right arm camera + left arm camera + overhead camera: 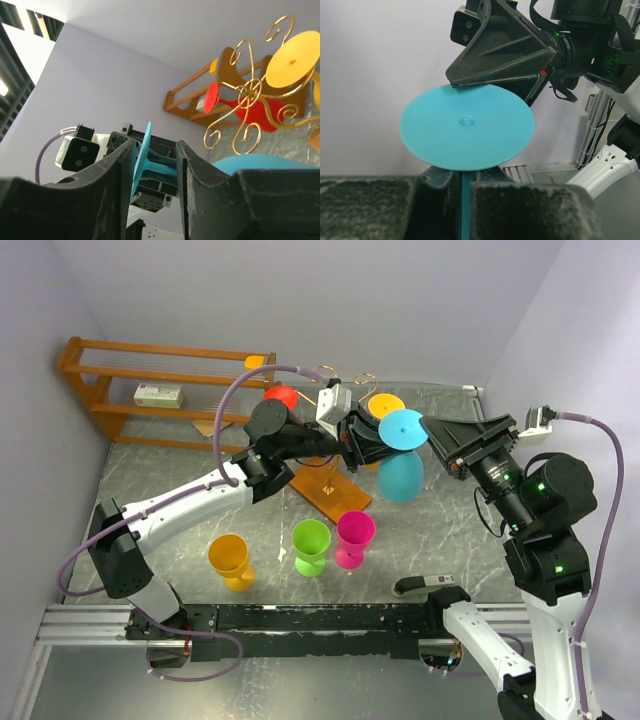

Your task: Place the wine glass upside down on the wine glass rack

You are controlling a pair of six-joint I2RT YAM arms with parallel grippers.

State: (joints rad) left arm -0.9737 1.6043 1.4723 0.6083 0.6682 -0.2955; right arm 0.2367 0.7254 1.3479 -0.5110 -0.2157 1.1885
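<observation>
- Above the grey marbled desk (450,530), just right of the rack in the top view, the turquoise plastic wine glass (401,477) is held in the air, off the rack. Its flat round foot is turned toward the overhead camera, with the bowl below it in that view.
- Left arm stretches diagonally from its base at the near left toward the middle. The left hand (372,445) is clamped on the glass's thin stem, with a pad on either side in the left wrist view.
- Right arm is raised over its base, forearm pointing left. The right hand (435,438) is parted, its fingers (117,192) straddling the foot's rim and the stem. Cannot tell if they touch the glass.
- Gold wire wine glass rack (248,92) has curled arms and stands on a flat orange-brown wooden base. A red plastic glass (281,396) and a yellow plastic glass (385,405) hang from it.
- Orange plastic glass (230,560), green plastic glass (310,545) and magenta plastic glass (353,538) stand upright on the desk near the arms' bases.
- Brown wooden shelf unit (150,370) stands by the far left wall.
</observation>
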